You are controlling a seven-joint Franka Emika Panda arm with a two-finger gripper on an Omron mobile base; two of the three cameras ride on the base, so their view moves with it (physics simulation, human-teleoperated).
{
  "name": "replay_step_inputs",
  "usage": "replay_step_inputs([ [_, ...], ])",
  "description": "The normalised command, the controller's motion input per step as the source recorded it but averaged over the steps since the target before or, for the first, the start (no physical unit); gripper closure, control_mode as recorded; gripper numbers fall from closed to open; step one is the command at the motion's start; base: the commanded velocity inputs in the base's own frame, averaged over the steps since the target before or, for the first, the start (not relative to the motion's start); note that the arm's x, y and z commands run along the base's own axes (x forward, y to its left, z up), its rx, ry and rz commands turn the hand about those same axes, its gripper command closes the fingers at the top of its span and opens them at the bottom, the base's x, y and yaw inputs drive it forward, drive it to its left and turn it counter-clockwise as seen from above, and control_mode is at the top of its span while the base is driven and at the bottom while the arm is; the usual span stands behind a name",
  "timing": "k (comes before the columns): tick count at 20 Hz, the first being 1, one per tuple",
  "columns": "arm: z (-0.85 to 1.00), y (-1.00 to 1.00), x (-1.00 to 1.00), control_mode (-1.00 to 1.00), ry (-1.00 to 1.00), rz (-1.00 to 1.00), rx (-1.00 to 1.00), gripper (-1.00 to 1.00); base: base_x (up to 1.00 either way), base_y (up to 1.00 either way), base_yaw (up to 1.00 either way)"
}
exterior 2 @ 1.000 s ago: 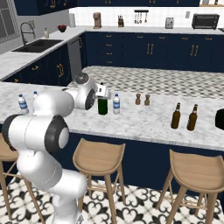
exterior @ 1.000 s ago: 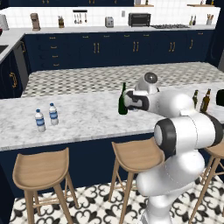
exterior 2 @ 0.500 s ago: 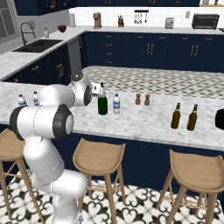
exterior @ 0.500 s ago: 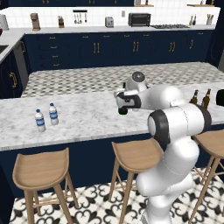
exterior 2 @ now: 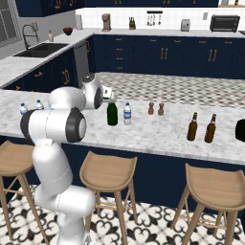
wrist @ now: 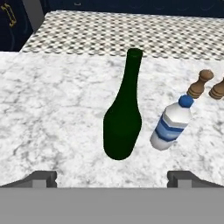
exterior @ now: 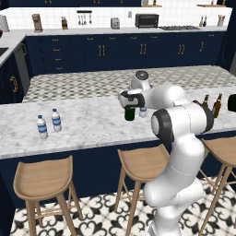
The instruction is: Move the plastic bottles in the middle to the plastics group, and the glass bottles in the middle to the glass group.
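Note:
The tall dark green wine bottle [wrist: 123, 118] stands upright mid-counter, straight ahead of my open gripper [wrist: 111, 177], whose fingertips [wrist: 41, 177] sit wide apart with nothing between them. In the base views the hand [exterior: 126, 99] hovers at the green bottle's [exterior: 130, 113] neck, hiding its top. A small clear water bottle [wrist: 172, 124] with a blue label stands just right of it, also seen as the water bottle [exterior 2: 127, 114]. The plastics group [exterior: 49, 123], two matching water bottles, stands at the counter's left. Two brown beer bottles [exterior 2: 201, 127] stand together at the right.
Two tiny brown shakers [exterior 2: 156, 108] stand behind the middle bottles. A dark object [exterior 2: 240, 130] sits at the counter's right end. Wooden stools [exterior 2: 109, 172] line the near side of the marble counter [exterior: 92, 124]. A patterned tile floor lies beyond.
The hand has swung left along the counter and now covers the green bottle's neck in the left base view. The elbow folded closer. The jaws stayed wide open.

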Motion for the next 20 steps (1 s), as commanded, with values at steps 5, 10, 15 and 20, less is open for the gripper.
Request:
replay_step_inputs([
  [5,-0.07,-0.23,0.31,-1.0,-0.02,0.04,0.02,-1.0,0.0,0.0,0.0],
  [10,-0.05,-0.11,0.05,-1.0,0.0,0.01,0.0,-1.0,0.0,0.0,0.0],
  [15,-0.28,0.0,0.1,-1.0,0.0,0.01,0.0,-1.0,0.0,0.0,0.0],
  [20,-0.3,0.06,0.14,-1.0,0.0,0.01,0.0,-1.0,0.0,0.0,0.0],
])
